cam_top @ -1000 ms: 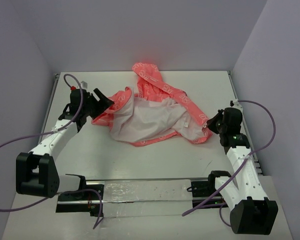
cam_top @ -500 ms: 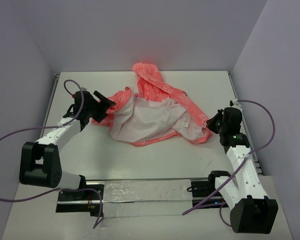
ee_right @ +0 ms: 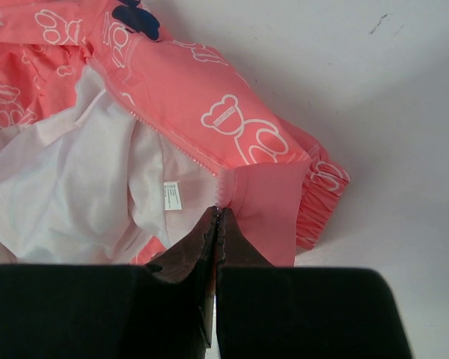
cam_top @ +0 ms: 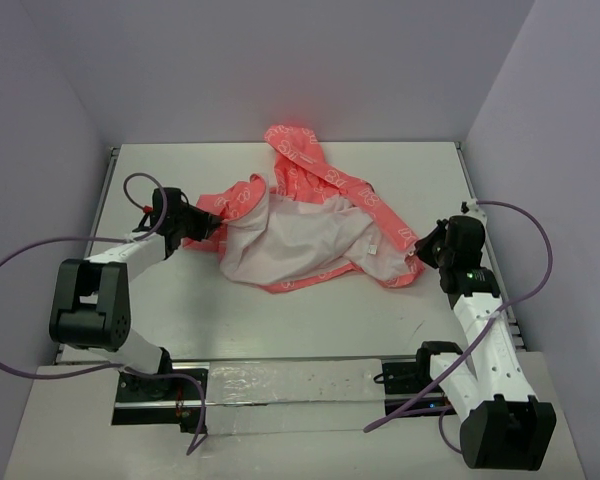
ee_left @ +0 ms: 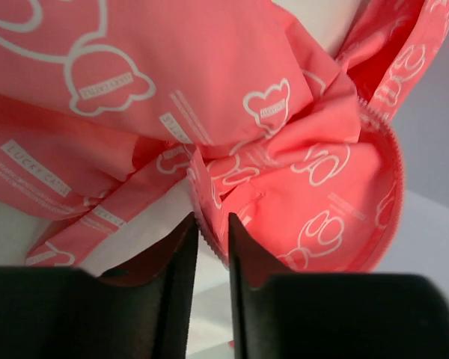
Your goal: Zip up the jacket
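The jacket (cam_top: pixel 310 245) lies crumpled mid-table, coral-pink with white prints, its pale lining facing up and the hood toward the back. My left gripper (cam_top: pixel 200 228) is at its left edge. In the left wrist view the jaws (ee_left: pixel 211 224) stand close together with the pink zipper edge (ee_left: pixel 204 233) pinched between the tips. My right gripper (cam_top: pixel 421 250) is at the jacket's right lower corner. In the right wrist view (ee_right: pixel 218 213) it is shut on the bottom end of the zipper tape (ee_right: pixel 172 142), beside the gathered cuff (ee_right: pixel 322 202). A dark blue emblem (ee_right: pixel 138 19) shows on the jacket's front.
Pale purple walls close the table at the back, left and right. A metal rail with a clear strip (cam_top: pixel 280 385) runs along the near edge between the arm bases. Purple cables (cam_top: pixel 20 270) loop off both arms. A white care label (ee_right: pixel 171 196) sits in the lining.
My left gripper has dropped onto the jacket's left edge, and its jaws have gone from wide open to closed on it. The right arm has not moved.
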